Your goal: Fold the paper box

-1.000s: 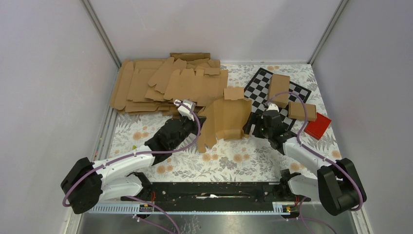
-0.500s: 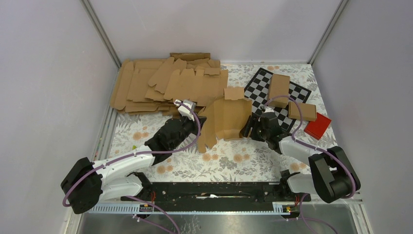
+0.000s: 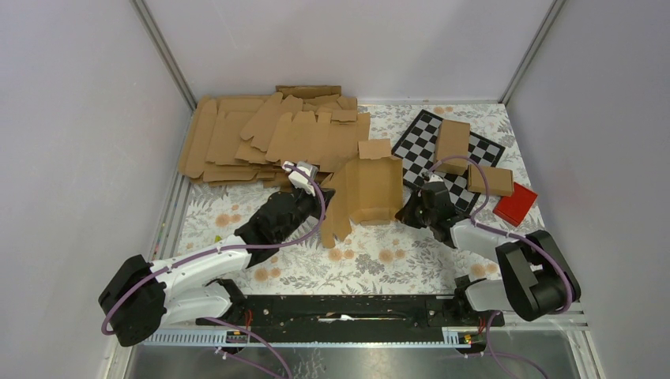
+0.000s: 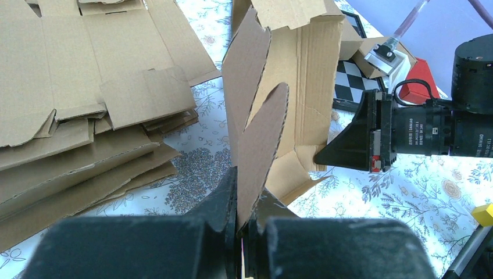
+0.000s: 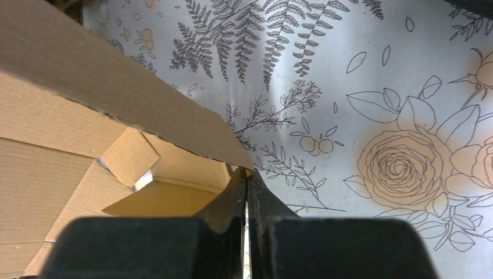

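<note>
**A:** so what are the grippers up to here?

**B:** the left gripper (image 4: 243, 203) is clamped tight on a rounded flap of the paper box (image 3: 371, 189), and the flap sticks straight up out of the jaws. the right gripper (image 5: 247, 180) is squeezed together with its tips right at the box's low right corner. can't tell if any cardboard is actually caught in there.

**A:** and the box itself?

**B:** middle of the counter (image 3: 371, 257), between the two arms, half opened like a trough with its walls up.

**A:** anything crowding it?

**B:** yeah, there's a messy pile of flat cardboard sheets (image 3: 253, 138) right behind it to the left. The checkered mat (image 3: 419, 138) is just behind it to the right, with two brown cartons (image 3: 453, 142) on it. A red block (image 3: 515, 204) sits just beside the nearer carton.

**A:** room to move?

**B:** the flowery strip in front of the box is open down to the near edge. The side walls (image 3: 87, 158) hem in left and right.
</note>
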